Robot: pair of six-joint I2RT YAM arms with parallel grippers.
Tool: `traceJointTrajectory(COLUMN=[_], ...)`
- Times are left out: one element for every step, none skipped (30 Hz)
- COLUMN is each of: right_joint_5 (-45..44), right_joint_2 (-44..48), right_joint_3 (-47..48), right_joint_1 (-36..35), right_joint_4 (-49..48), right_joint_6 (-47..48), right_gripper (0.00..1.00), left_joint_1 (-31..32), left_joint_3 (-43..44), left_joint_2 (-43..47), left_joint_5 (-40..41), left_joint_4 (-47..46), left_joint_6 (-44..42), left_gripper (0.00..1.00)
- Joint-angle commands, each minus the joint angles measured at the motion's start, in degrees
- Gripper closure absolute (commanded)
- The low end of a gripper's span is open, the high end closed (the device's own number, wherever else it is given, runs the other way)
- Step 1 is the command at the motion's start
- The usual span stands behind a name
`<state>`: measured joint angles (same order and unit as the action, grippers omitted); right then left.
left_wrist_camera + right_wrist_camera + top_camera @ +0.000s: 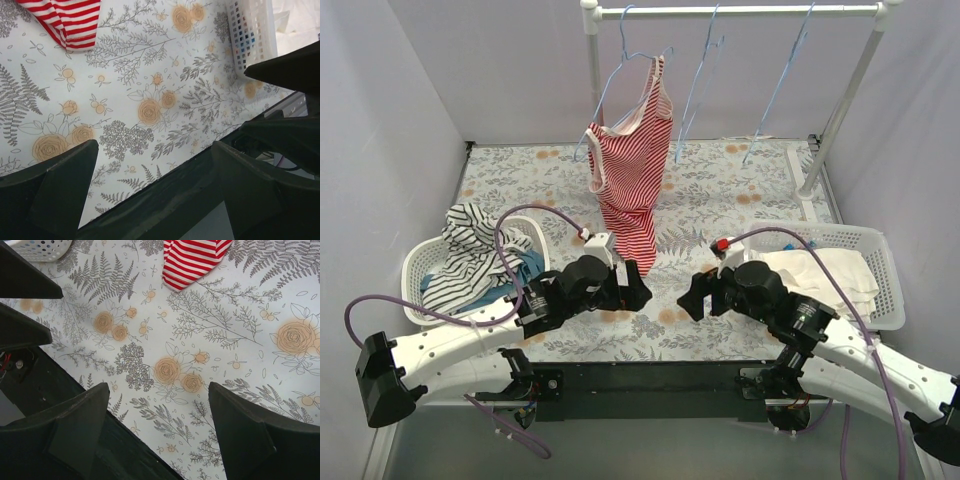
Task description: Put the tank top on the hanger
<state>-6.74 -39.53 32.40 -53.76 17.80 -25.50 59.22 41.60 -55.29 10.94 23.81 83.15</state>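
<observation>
The red-and-white striped tank top (632,170) hangs from the leftmost light-blue hanger (618,72) on the rack rail. One strap is up at the hanger, and its hem reaches the floral table cover. The hem also shows in the left wrist view (70,22) and in the right wrist view (192,260). My left gripper (638,285) is open and empty, low over the table, in front of the hem; its wrist view (152,150) shows mostly the table cover between the jaws. My right gripper (692,295) is open and empty, facing the left one (159,387).
Two more light-blue hangers (705,70) (780,80) hang on the rail (740,10). The left white basket (415,262) holds a black-and-white striped garment (470,250). The right white basket (890,300) holds a cream cloth (820,270). Rack posts stand at the back.
</observation>
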Motion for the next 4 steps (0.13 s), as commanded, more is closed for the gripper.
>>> traceJointTrajectory(right_joint_5=[-0.6, -0.3, 0.1, 0.0], right_joint_2=[0.5, 0.3, 0.4, 0.2], right_joint_3=[-0.7, -0.8, -0.8, -0.7], right_joint_1=[-0.2, -0.2, -0.2, -0.2], right_joint_4=[-4.7, -4.7, -4.7, -4.7], right_joint_6=[-0.5, -0.3, -0.2, -0.2], right_gripper=[0.11, 0.11, 0.12, 0.12], left_joint_1=[0.3, 0.3, 0.3, 0.3], left_joint_3=[0.1, 0.4, 0.6, 0.6], left_joint_2=[1.1, 1.1, 1.1, 1.2], left_joint_5=[3.1, 3.6, 3.9, 4.3], left_joint_4=[-5.4, -5.4, -5.4, -5.4], left_joint_6=[-1.8, -2.4, -2.6, -2.7], left_gripper=[0.02, 0.02, 0.02, 0.02])
